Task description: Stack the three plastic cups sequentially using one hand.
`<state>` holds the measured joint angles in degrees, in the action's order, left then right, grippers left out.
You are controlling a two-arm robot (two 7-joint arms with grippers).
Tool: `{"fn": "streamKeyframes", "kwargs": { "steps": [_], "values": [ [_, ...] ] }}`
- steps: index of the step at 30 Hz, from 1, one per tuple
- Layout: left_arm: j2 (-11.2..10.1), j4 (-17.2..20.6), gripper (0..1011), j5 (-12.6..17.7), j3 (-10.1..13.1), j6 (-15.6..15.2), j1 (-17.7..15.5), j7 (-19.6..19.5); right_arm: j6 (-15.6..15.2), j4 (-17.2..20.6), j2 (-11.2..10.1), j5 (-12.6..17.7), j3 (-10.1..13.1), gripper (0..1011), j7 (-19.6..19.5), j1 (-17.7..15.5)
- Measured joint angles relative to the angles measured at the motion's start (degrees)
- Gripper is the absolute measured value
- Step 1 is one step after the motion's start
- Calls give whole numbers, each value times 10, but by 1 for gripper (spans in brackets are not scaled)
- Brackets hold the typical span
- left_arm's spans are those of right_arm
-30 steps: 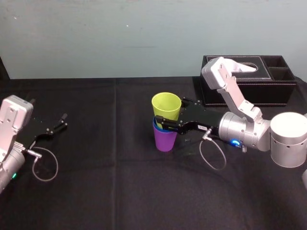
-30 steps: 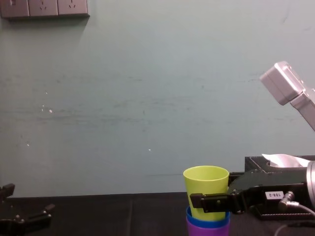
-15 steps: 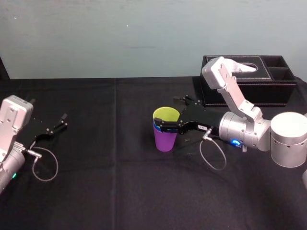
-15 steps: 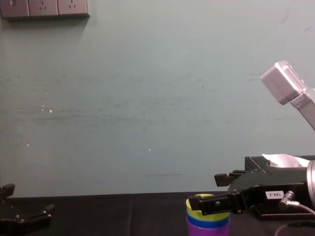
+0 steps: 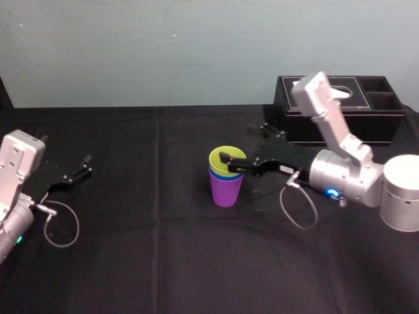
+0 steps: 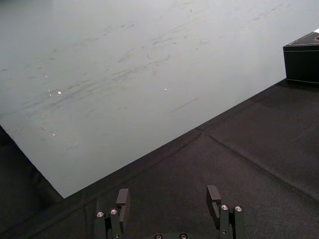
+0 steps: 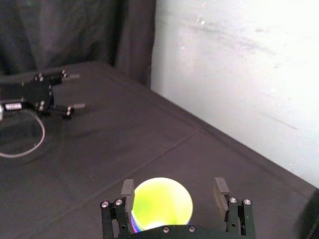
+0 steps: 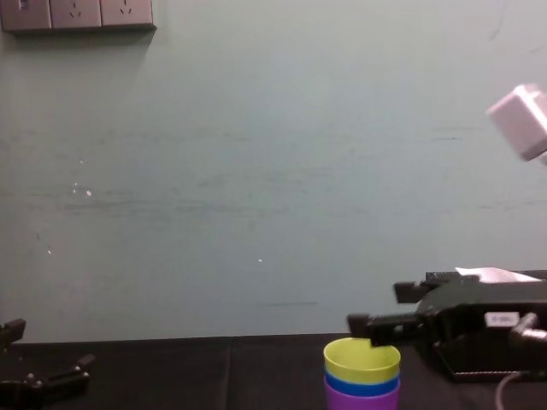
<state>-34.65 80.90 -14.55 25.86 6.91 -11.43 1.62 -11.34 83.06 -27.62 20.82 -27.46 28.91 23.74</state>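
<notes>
The three plastic cups stand nested at the table's middle: the yellow-green cup (image 5: 227,159) in the blue cup (image 5: 221,173), and that in the purple cup (image 5: 226,190). From the side I see the yellow-green cup (image 8: 361,358), the blue rim (image 8: 361,383) and the purple cup (image 8: 361,400). My right gripper (image 5: 237,142) is open, just above and to the right of the stack, and touches no cup. From its wrist the yellow-green cup's mouth (image 7: 161,204) lies below the spread right gripper (image 7: 174,194). Far left, my left gripper (image 5: 84,167) hangs open above the cloth.
A black tissue box (image 5: 340,111) stands at the back right, behind my right arm. Black cloth (image 5: 144,248) covers the table. A loose cable loop (image 5: 62,226) lies by my left arm. Wall sockets (image 8: 77,13) sit high on the green wall.
The right gripper opened and let go of the yellow-green cup, which dropped down into the blue cup. The gripper then rose a little and drew back to the right. The left arm stayed still.
</notes>
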Motion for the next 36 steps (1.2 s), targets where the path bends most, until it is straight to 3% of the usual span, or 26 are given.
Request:
{"fn": "streamKeyframes", "kwargs": {
  "steps": [6, 14, 29, 36],
  "values": [
    [0, 0, 1010, 0, 0, 0, 0, 0, 12, 29, -19, 27, 44, 1004, -19, -36],
    [0, 0, 1010, 0, 0, 0, 0, 0, 37, 33, -42, 37, 87, 1004, -40, -71],
    [0, 0, 1010, 0, 0, 0, 0, 0, 71, -33, -57, 2, 110, 1004, -43, -100],
    [0, 0, 1010, 0, 0, 0, 0, 0, 71, -29, -57, 3, 111, 1004, -43, -100]
  ]
}}
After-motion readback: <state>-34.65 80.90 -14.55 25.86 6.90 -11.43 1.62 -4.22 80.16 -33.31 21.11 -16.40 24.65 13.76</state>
